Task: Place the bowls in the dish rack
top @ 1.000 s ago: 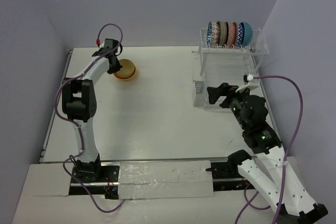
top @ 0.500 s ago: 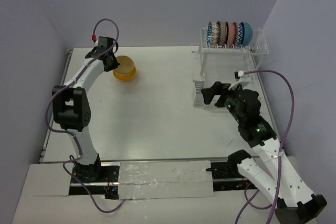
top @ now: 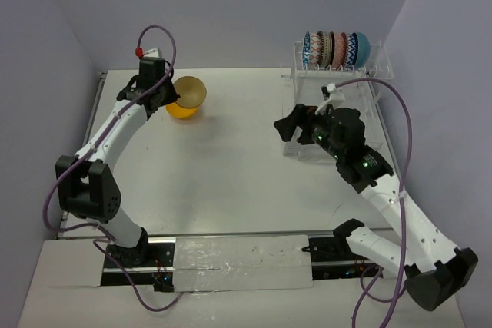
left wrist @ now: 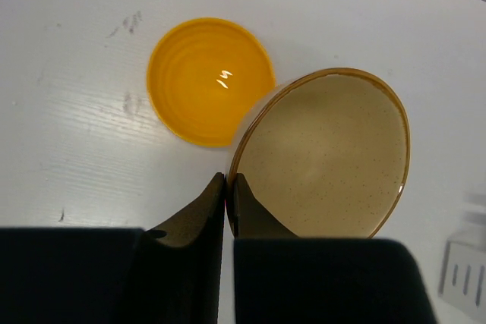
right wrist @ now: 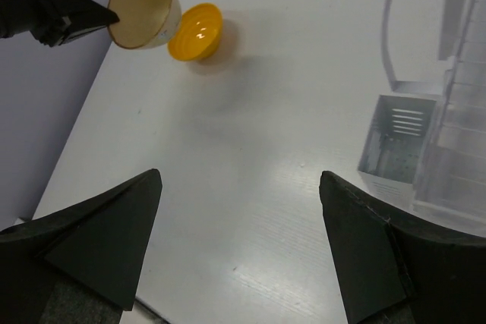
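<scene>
My left gripper (left wrist: 226, 180) is shut on the rim of the speckled tan bowl (left wrist: 326, 153), which hangs tilted above the table at the far left (top: 190, 91). The orange-yellow bowl (left wrist: 205, 81) sits on the table just beneath and beside it (top: 183, 110). The dish rack (top: 373, 73) stands at the far right with several patterned bowls and a teal one (top: 336, 49) upright in its raised row. Left of the rack's lower part, my right gripper (top: 288, 128) hangs open and empty over bare table (right wrist: 241, 187). From there the tan bowl (right wrist: 140, 7) and orange-yellow bowl (right wrist: 196, 33) show far off.
The rack's small side basket (right wrist: 395, 138) stands just below my right gripper. Purple cables loop off both arms. Grey walls close the table on the left, back and right.
My left gripper has lifted the tan bowl off the orange-yellow bowl and tipped it. The right arm has swung left, away from the rack.
</scene>
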Motion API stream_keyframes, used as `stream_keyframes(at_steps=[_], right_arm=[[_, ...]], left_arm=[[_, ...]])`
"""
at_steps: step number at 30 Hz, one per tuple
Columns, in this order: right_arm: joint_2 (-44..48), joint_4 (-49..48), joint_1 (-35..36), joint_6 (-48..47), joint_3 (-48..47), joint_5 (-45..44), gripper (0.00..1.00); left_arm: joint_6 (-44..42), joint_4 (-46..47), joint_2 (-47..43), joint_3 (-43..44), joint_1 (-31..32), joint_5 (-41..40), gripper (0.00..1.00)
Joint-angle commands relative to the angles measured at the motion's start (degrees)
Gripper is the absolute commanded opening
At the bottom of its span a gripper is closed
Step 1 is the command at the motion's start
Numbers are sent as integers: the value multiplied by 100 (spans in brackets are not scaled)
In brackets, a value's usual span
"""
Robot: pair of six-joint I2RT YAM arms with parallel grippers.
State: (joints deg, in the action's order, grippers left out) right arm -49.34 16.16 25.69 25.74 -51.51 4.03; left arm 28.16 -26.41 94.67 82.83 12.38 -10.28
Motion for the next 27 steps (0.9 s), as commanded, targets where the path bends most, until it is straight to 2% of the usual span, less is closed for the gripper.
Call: stream_keyframes(at_steps=[1,7,12,27], right_arm=[[-461,-114,418,239,-588,-209,92],[-1603,273,893,335,-1475,-658,91],[-2114,484,1192,318,-2029,-1070,87],[-3283,704,1658,230,-3076,-1212,70]], left_arm=[[-100,690,-878,-283,474,80,0],[40,646,-1591,-776,1266,-290,0],[137,691,-2005,-1005,1705,-413,0],[155,497,-2251,-926,2453,-808,0]])
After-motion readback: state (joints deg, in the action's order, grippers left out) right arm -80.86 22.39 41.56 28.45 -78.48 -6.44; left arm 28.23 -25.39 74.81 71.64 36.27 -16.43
